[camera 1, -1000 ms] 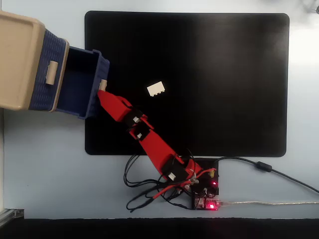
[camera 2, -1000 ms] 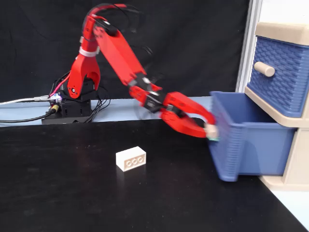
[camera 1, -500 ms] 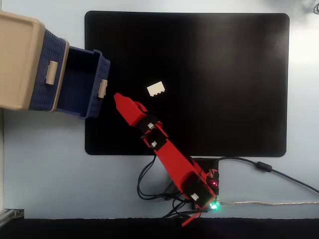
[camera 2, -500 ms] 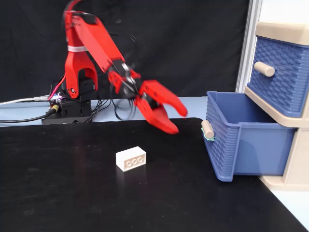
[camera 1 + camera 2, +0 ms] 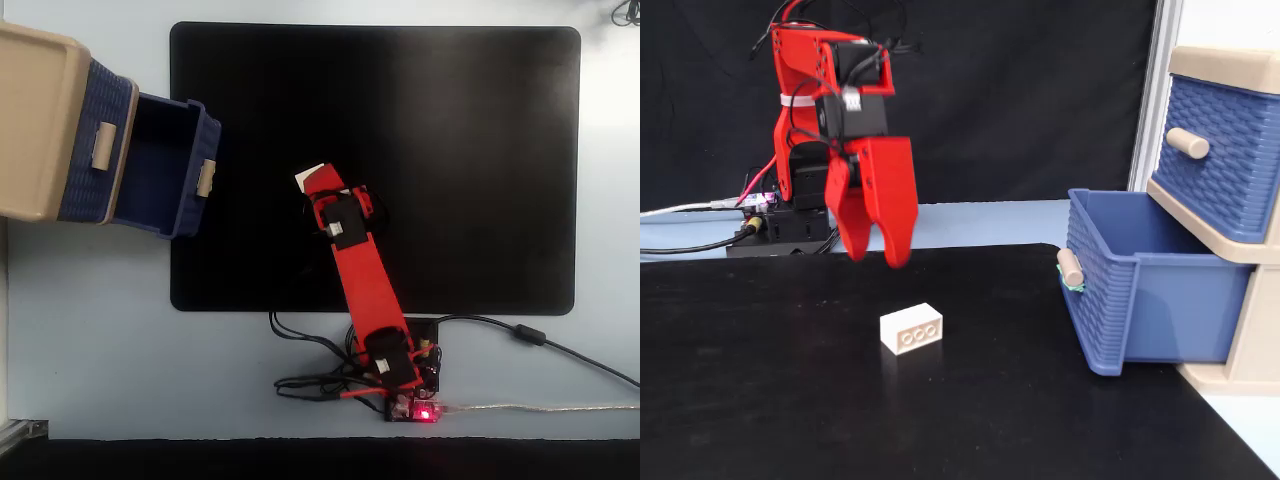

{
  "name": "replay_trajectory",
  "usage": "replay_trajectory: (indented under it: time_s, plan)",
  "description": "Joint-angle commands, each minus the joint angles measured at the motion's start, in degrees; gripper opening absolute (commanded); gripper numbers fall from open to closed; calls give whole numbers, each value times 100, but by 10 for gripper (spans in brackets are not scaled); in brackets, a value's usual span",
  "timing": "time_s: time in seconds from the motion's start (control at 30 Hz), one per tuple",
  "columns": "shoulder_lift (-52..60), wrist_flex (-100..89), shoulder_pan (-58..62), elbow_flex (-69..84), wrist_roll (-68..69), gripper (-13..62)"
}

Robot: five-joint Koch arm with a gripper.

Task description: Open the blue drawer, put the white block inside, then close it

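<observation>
The white block (image 5: 912,328) lies on the black mat (image 5: 760,400), studs facing the camera. In a fixed view from above only its corner (image 5: 307,176) shows past the arm. My red gripper (image 5: 877,255) hangs open just above the block and a little behind it, with nothing between its fingers; from above the gripper (image 5: 320,186) covers most of the block. The blue drawer (image 5: 1145,290) is pulled out of the beige unit, its inside empty and its beige handle (image 5: 1070,268) pointing at the mat. From above the blue drawer (image 5: 160,165) stands left of the gripper.
The upper blue drawer (image 5: 1225,150) of the beige unit (image 5: 35,120) is shut. The arm's base (image 5: 405,385) with its cables (image 5: 310,385) stands at the mat's near edge in the top-down view. The mat (image 5: 480,150) stretches far to the right.
</observation>
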Motion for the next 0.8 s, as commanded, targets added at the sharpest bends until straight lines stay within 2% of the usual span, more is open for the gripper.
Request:
replay_trajectory:
  time_s: [0.0, 0.17, 0.33, 0.77]
  plan:
    - [-158, 9, 158, -360, 167, 337]
    - [-984, 26, 290, -896, 264, 337]
    - [-1195, -26, 237, -967, 747, 337]
    - [-1503, -35, -62, -984, 773, 332]
